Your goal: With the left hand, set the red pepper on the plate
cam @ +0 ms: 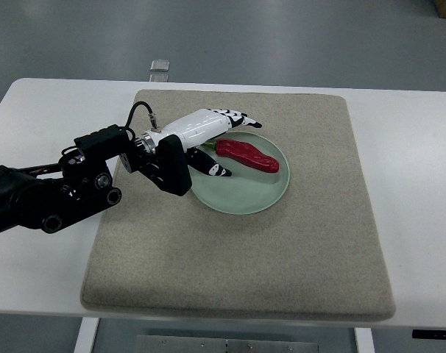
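Reaching in from the left edge, the left hand [221,140] hangs over the left part of the plate [245,198], its white shell turned up and its dark-tipped fingers [245,119] loosely spread. They fan past the plate's far rim, while a lower digit lies across the plate's left side, just beside the pepper's stem. No finger looks wrapped around the pepper [246,154]; whether one brushes the stem end I cannot tell, since the palm covers that spot. I judge the hand has let go, or very nearly, and the splay suits a release, not a grip.

The pepper lies flat on the plate, in its far half, long axis running from stem at the left to blunt tip at the right. It is glossy red, smooth and curved, with a small green stem. Lying low and lengthwise, it seems unlikely to roll, and the placing looks essentially done.

The plate is a pale green round dish, shallow and smooth, with a faint raised rim. Under the plate a square beige mat [238,272] with a coarse felt-like nap would keep it from sliding. Under the mat is a white table [414,220] with rounded corners. The right hand does not show.
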Motion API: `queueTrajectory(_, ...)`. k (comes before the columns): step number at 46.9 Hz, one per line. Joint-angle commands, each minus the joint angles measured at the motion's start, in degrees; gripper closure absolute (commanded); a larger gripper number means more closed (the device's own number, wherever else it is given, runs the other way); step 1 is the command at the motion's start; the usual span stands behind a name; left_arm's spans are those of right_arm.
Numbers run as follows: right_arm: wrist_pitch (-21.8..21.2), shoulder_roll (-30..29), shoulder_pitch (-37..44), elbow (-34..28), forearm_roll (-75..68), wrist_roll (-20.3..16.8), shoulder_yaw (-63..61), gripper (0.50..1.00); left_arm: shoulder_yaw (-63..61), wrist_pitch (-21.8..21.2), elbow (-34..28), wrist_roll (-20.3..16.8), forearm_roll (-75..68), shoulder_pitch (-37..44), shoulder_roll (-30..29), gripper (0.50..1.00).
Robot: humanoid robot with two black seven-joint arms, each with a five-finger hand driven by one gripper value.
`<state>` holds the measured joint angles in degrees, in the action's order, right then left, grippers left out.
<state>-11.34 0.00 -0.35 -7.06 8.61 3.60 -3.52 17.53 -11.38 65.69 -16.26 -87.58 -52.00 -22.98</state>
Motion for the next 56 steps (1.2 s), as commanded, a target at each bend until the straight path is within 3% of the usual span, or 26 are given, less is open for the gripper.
queueTrajectory(1, 0.00, 0.00, -0.01, -0.06, 0.00, 0.00, 0.00, 0.568, 0.40, -0.31, 0.06, 0.00, 0.21, -0.03, -0.05, 0.564)
queueTrajectory(5, 0.00, 0.00, -0.01, -0.06, 0.00, 0.00, 0.00, 0.568, 0.66, -2.67, 0.14, 0.00, 2.84, 0.05, 0.04, 0.538)
queueTrajectory(21, 0.00, 0.00, 0.08, -0.06, 0.00, 0.00, 0.00, 0.568, 4.26, -11.11, 0.14, 0.00, 24.46, 0.32, -0.05, 0.536)
queueTrajectory(37, 0.00, 0.00, -0.01, 0.03, 0.00, 0.00, 0.00, 0.568, 12.35, -16.04, 0.06, 0.00, 51.70, 2.95, 0.04, 0.536)
queueTrajectory(56, 0.00, 0.00, -0.01, 0.03, 0.00, 0.00, 0.00, 0.568, 24.65, -16.92, -1.17, 0.00, 69.82, 9.01, 1.00, 0.504)
